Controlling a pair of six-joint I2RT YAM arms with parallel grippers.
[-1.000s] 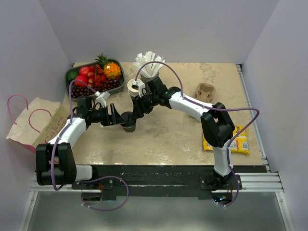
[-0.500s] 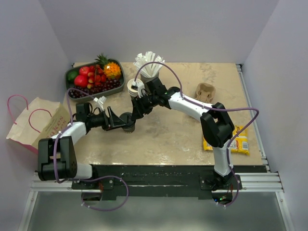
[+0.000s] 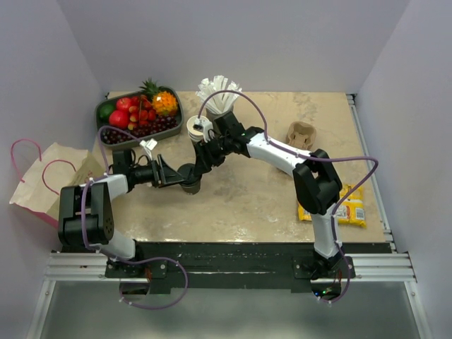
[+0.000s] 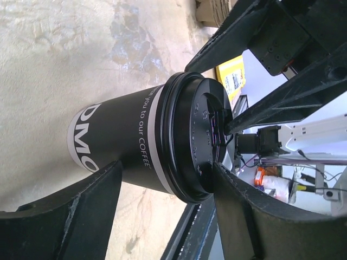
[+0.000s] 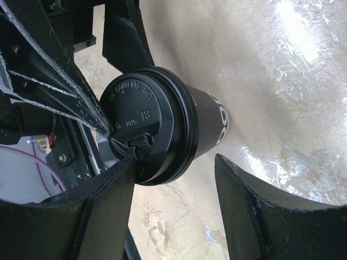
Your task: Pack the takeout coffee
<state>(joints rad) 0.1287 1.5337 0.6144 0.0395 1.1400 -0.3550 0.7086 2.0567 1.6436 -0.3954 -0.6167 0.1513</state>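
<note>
The takeout coffee [image 3: 189,183], a dark cup with a black lid, stands upright on the table left of centre. My left gripper [image 3: 178,174] reaches it from the left and is open. In the left wrist view [image 4: 165,168] the cup [image 4: 130,135] lies between its spread fingers, one finger over the lid top and one low by the base. My right gripper [image 3: 200,167] comes down from the back right and is open. In the right wrist view [image 5: 174,162] the cup [image 5: 184,130] sits between its fingers, the left one at the lid rim and the right one apart.
A tray of fruit [image 3: 106,127] is at the back left. A brown paper bag [image 3: 53,180] lies off the table's left edge. A stack of lidless cups [image 3: 195,131] and a straw holder [image 3: 219,99] stand behind the coffee. A cardboard carrier [image 3: 300,135] and a yellow packet [image 3: 347,205] are on the right.
My left arm has shifted a little at the elbow while its gripper stays at the cup. The right arm and the cup have hardly moved.
</note>
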